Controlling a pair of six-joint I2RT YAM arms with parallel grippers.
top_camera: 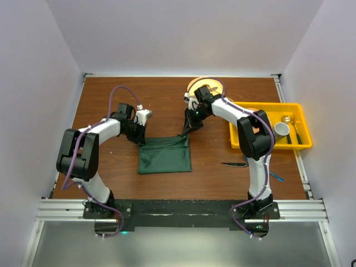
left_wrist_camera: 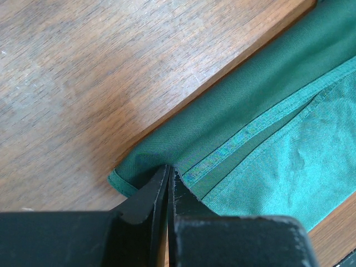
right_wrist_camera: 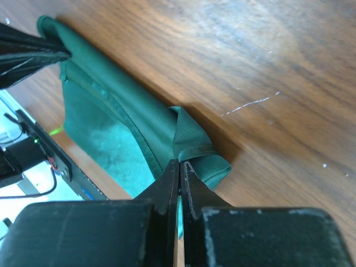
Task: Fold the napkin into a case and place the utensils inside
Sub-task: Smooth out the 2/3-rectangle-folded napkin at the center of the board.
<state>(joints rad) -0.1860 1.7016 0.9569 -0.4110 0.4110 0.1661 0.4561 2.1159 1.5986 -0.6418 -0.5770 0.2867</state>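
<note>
In the middle of the wooden table (top_camera: pixel 111 100), pinches the napkin (top_camera: pixel 164 156) at its two far corners. With the left gripper (left_wrist_camera: pixel 168 173), clamps the far left corner, jaws pressed together on the doubled hem. With the right gripper (right_wrist_camera: pixel 179 167), clamps the far right corner in the same way, jaws tight on a small bunched fold. Probably takes both ends of one edge so as to lift it evenly and lay it over without wrinkles. Looks like one fold of the case in hand, with the loading not yet done. Lies as a flat rectangle between the arms, the near part resting on the wood. Leaves the knife (top_camera: pixel 233 164) and the blue fork (top_camera: pixel 276 177) on the table near the right base, apart from the cloth. Further right, a yellow tray (top_camera: pixel 300 119) with a cup (top_camera: pixel 282 129); at the far edge, a plate (top_camera: pixel 203 83). Plain brown wood grain with a few light scratches; white walls on three sides.
</note>
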